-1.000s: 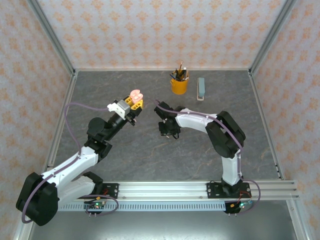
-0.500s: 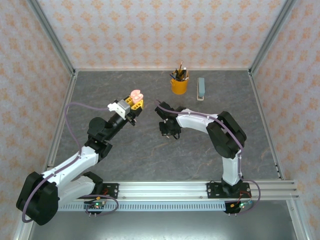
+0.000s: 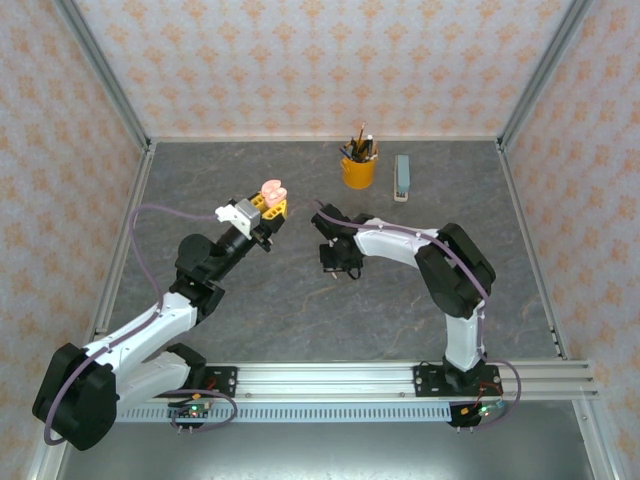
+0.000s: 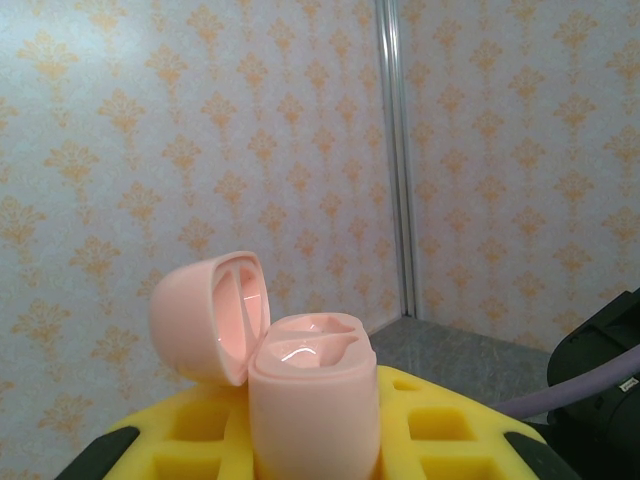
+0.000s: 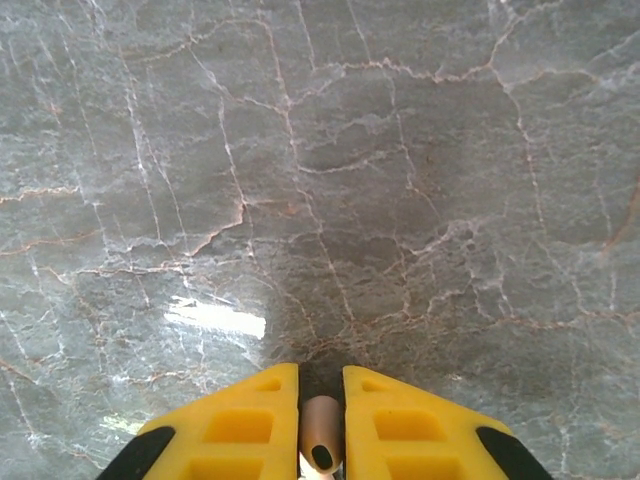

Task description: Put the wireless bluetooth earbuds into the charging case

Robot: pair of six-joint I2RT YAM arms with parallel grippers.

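Top overhead; left wrist faces wall [image 4: 200,150]; right wrist close above table [image 5: 320,180].

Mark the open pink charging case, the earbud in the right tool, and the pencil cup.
charging case [image 4: 315,405]: left wrist view, front of its base.
earbud [image 5: 320,425]: right wrist view, its pale body.
pencil cup [image 3: 358,173]: top external view, its yellow wall.

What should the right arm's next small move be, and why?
Probably open the right gripper and re-grip at the table: it pinches an earbud tip-down over the table, while the left gripper holds the case up, lid open.
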